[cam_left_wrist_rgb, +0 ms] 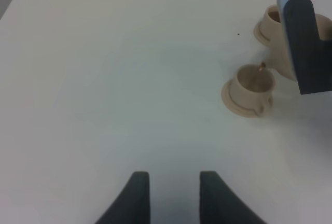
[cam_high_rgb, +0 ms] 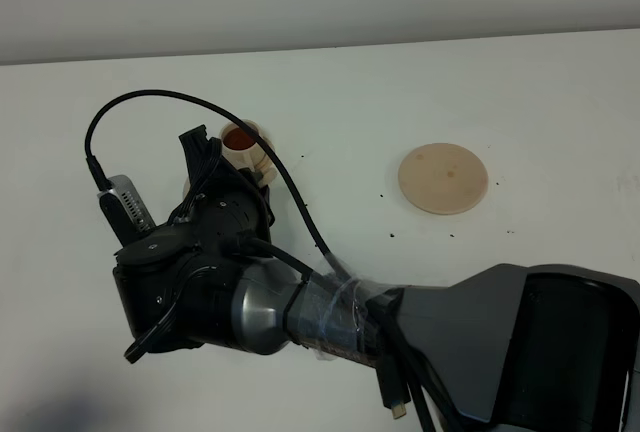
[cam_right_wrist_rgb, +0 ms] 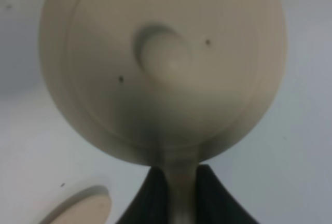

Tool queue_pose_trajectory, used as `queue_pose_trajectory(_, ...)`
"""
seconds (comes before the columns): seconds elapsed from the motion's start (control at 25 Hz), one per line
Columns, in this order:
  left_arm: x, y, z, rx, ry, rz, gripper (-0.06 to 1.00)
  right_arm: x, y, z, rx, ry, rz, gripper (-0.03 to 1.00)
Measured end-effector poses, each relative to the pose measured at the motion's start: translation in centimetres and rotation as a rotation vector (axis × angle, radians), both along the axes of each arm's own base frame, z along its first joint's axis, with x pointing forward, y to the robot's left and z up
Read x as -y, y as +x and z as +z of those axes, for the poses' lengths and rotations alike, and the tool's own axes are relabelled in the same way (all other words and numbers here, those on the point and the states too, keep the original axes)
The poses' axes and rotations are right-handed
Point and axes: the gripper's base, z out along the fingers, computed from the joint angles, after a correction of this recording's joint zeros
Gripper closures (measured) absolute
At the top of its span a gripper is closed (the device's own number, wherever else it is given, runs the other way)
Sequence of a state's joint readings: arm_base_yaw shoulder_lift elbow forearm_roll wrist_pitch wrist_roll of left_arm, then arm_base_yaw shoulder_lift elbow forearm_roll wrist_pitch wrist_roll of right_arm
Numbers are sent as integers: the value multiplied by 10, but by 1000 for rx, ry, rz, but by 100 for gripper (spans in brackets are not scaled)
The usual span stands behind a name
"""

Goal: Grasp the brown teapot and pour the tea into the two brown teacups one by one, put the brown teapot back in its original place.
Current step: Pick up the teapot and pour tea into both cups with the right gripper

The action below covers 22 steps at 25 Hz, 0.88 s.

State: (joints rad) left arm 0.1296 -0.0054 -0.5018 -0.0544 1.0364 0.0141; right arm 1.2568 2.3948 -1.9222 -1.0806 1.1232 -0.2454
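The brown teapot (cam_right_wrist_rgb: 166, 63) fills the right wrist view, seen from above with its domed lid and knob. My right gripper (cam_right_wrist_rgb: 179, 185) is shut on its loop handle and holds it over the teacups at the table's left. In the left wrist view a sliver of the teapot (cam_left_wrist_rgb: 284, 58) shows behind a right gripper finger (cam_left_wrist_rgb: 307, 42), its spout tip over the nearer teacup (cam_left_wrist_rgb: 250, 90). The other teacup (cam_left_wrist_rgb: 267, 23) stands just behind. In the exterior high view one teacup (cam_high_rgb: 241, 140) holds reddish tea. The round disc saucer (cam_high_rgb: 443, 178) lies bare. My left gripper (cam_left_wrist_rgb: 170, 185) is open and empty.
My right arm (cam_high_rgb: 330, 312) reaches across the white table (cam_high_rgb: 450, 92) from the lower right and hides the teapot and one cup in the exterior high view. Small dark specks lie near the disc. A tan edge (cam_right_wrist_rgb: 78, 208) shows beneath the teapot.
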Motion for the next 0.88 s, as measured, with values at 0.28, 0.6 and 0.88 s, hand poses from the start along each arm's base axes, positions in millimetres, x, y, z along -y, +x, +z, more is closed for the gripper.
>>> queue_pose_trajectory(0.28, 0, 0, 0, 0, 0, 0, 66, 0, 0, 0, 4, -32, 21, 84)
queue_pose_trajectory(0.6, 0, 0, 0, 0, 0, 0, 66, -1, 2, 3, 35, -61, 46, 84)
queue_pose_trajectory(0.88, 0, 0, 0, 0, 0, 0, 66, -1, 2, 4, 47, -83, 62, 84)
